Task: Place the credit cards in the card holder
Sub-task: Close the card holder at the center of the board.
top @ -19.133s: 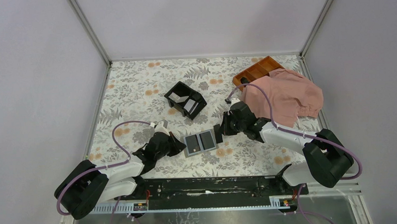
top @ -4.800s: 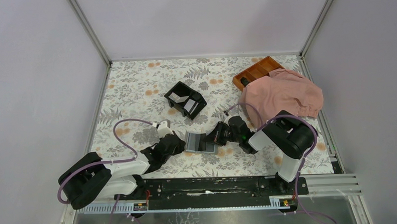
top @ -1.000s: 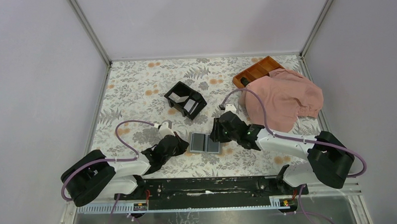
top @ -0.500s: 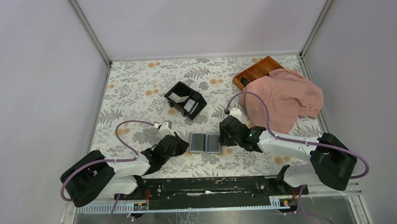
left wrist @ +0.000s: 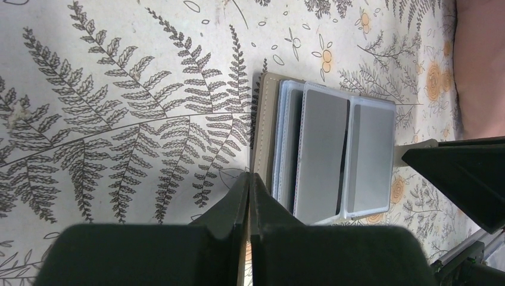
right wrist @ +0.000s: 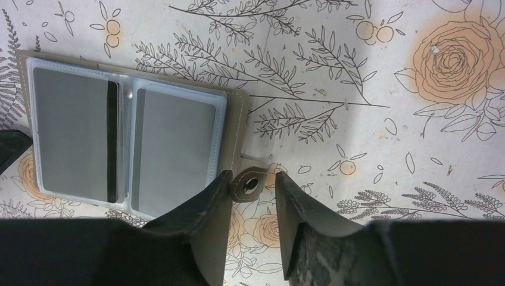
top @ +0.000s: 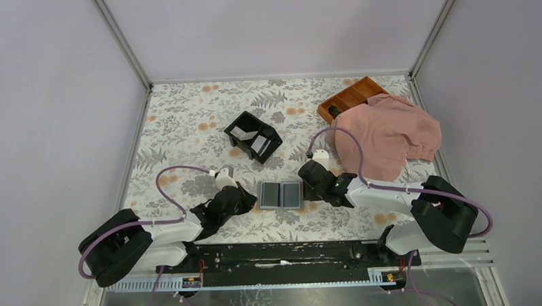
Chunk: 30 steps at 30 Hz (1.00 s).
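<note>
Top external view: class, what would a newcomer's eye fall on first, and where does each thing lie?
The card holder lies open and flat at the near middle of the floral table, with the left gripper and right gripper at its two ends. A pink cloth is heaped at the far right, covering part of an orange-brown tray. A black box stands behind the holder.

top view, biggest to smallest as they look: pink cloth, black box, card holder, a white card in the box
1. pink cloth
2. black box
3. card holder
4. white card
</note>
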### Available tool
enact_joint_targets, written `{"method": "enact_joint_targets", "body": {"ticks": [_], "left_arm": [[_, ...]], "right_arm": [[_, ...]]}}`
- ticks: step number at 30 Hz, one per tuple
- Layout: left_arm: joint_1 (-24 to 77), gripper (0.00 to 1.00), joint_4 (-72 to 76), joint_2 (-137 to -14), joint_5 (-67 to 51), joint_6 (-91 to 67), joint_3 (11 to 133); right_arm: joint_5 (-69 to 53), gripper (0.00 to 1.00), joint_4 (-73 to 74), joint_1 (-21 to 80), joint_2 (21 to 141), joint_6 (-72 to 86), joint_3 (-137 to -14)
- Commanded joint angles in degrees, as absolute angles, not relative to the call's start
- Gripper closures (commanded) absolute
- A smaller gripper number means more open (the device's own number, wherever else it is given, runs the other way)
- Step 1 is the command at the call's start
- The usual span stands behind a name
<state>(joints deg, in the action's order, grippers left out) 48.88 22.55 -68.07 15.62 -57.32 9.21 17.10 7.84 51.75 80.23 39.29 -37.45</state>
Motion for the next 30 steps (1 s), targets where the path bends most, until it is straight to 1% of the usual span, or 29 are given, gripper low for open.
{"method": "enact_joint_targets", "body": {"ticks": [1, 4, 8, 12, 13, 19, 25, 30], "left_arm": [[49.15, 0.96, 18.44, -66.42, 15.96, -56.81, 8.08], [49.15, 0.95, 17.42, -64.67, 16.13, -56.95, 8.09], [49.12, 0.87, 14.74, -61.4, 17.84, -57.4, 8.24], [49.11, 0.84, 12.68, -58.45, 20.29, -57.46, 7.62], [49.14, 0.84, 12.54, -58.32, 20.5, -57.1, 7.63], [49.13, 0.97, 12.22, -63.06, 19.25, -54.05, 10.01], [49.13, 1.0, 17.35, -69.79, 16.16, -53.84, 10.17], [49.11, 1.0, 21.1, -75.34, 13.19, -52.67, 11.09]], "right_arm": [[21.12, 0.63, 6.15, 52.21, 79.68, 39.98, -36.88], [21.47, 0.69, 5.76, 52.2, 79.16, 40.02, -36.45], [21.73, 0.78, 5.65, 52.18, 78.95, 40.12, -35.96], [21.71, 0.8, 5.41, 52.21, 78.76, 40.19, -35.43], [21.78, 0.8, 5.39, 52.21, 78.71, 40.22, -35.27], [21.85, 0.8, 5.37, 52.2, 77.81, 40.34, -34.98], [21.55, 0.8, 5.38, 52.09, 77.55, 40.35, -34.9], [21.16, 0.81, 5.17, 52.07, 77.66, 40.43, -34.78]]}}
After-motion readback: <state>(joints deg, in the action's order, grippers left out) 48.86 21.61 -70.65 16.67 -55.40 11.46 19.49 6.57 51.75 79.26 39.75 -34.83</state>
